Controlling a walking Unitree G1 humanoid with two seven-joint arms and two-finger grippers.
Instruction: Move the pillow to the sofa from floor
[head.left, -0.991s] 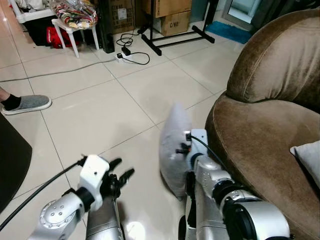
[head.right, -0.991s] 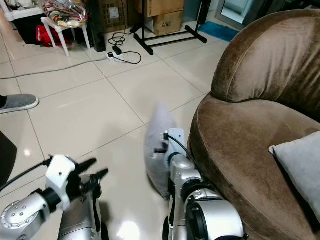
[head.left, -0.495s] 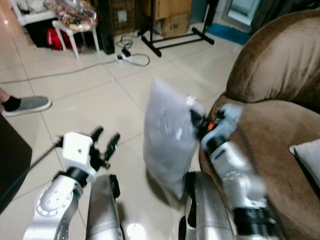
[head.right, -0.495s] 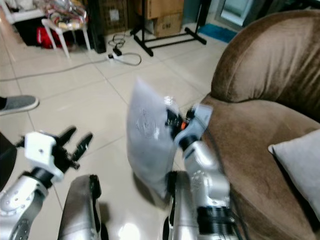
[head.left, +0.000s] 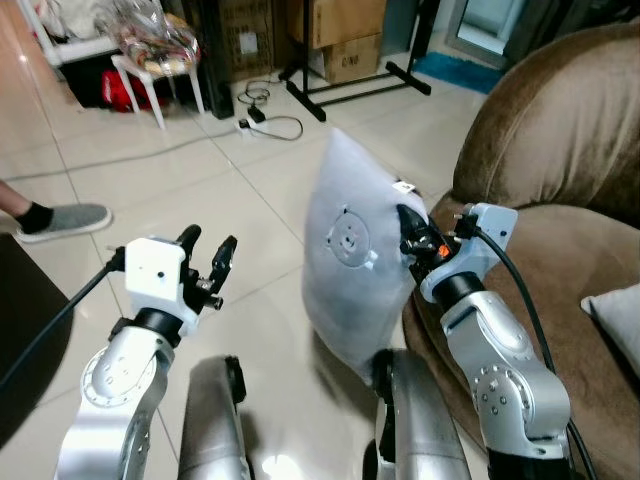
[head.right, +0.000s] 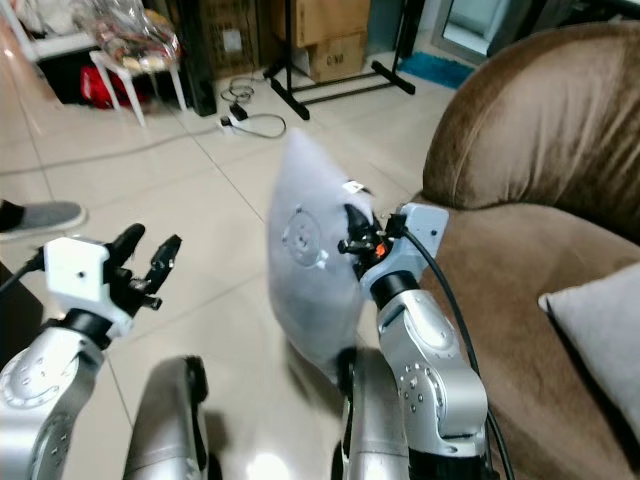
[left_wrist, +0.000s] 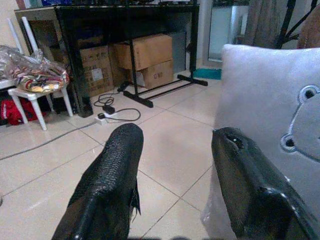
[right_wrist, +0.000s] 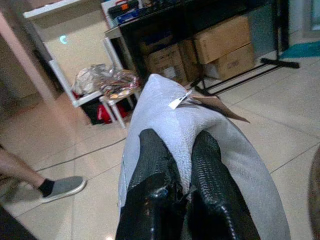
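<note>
Right wrist view: the right hand (right_wrist: 182, 165) had its two black fingers pinched onto the upper edge of the grey pillow (right_wrist: 190, 125), fabric bunched between them, a small white tag (right_wrist: 180, 100) sticking out just beyond.
Pillow: in the left eye view the pillow (head.left: 350, 260) was off the floor, held upright in the air just beside the front edge of the brown sofa (head.left: 560, 150), its face with a round stitched emblem turned toward the robot's left.
Right hand: the right hand (head.left: 410, 235) gripped the pillow at its right edge, the silver forearm rising from below, a black cable looping off the wrist.
Left hand: the left hand (head.left: 205, 262) was raised to the left of the pillow, fingers spread apart and holding nothing, apart from the pillow.
Left wrist view: the left hand's fingers (left_wrist: 115, 170) stood wide apart with the pillow (left_wrist: 270, 110) close by one of them; contact could not be told.
Sofa: a second light grey cushion (head.left: 615, 315) lay on the seat at the far right.
Floor: pale glossy tiles (head.left: 170, 180).
Background: a white stool (head.left: 150, 60) carrying a clear bag of items, cardboard boxes (head.left: 340, 30), a black stand base (head.left: 350, 85), a power strip with cables (head.left: 262, 122).
Person: a foot in a grey slipper (head.left: 60, 220) at the left edge.
</note>
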